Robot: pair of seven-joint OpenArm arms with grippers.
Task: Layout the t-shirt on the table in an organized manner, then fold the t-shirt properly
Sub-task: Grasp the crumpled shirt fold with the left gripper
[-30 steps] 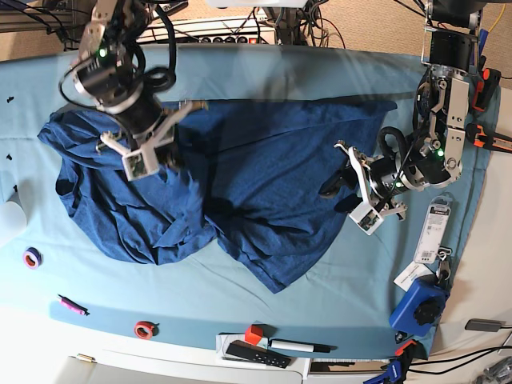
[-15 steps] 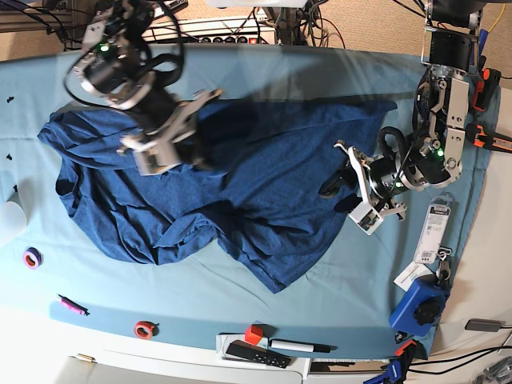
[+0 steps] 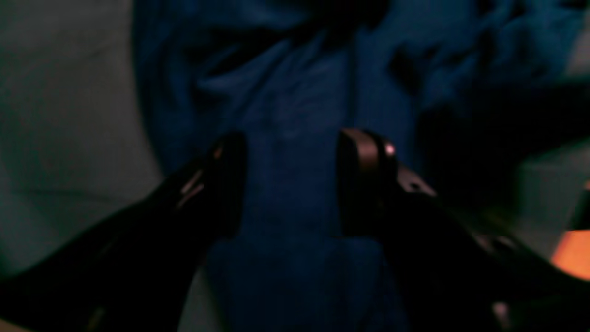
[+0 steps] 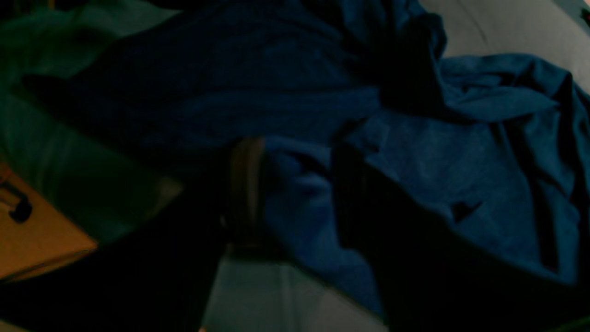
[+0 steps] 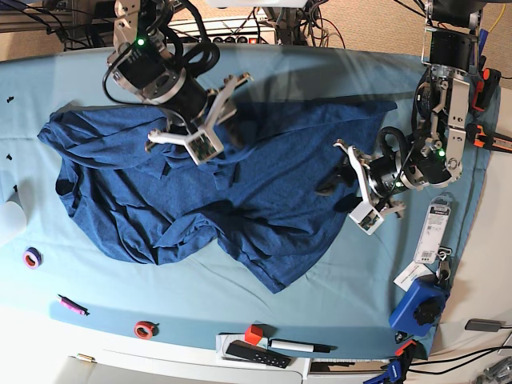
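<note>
Both sets of jaws stand spread with nothing pinched. At the upper left of the base view, the right gripper (image 5: pixel 210 112) hovers over the t-shirt (image 5: pixel 240 192), its two fingers apart above the cloth; its wrist view shows a rumpled fold lying between them. The t-shirt sprawls wrinkled across the middle of the table (image 5: pixel 336 264), bunched toward the left, one corner pointing down at the centre. At the right, the left gripper (image 5: pixel 344 184) sits at the shirt's right edge, fingers apart over the fabric.
</note>
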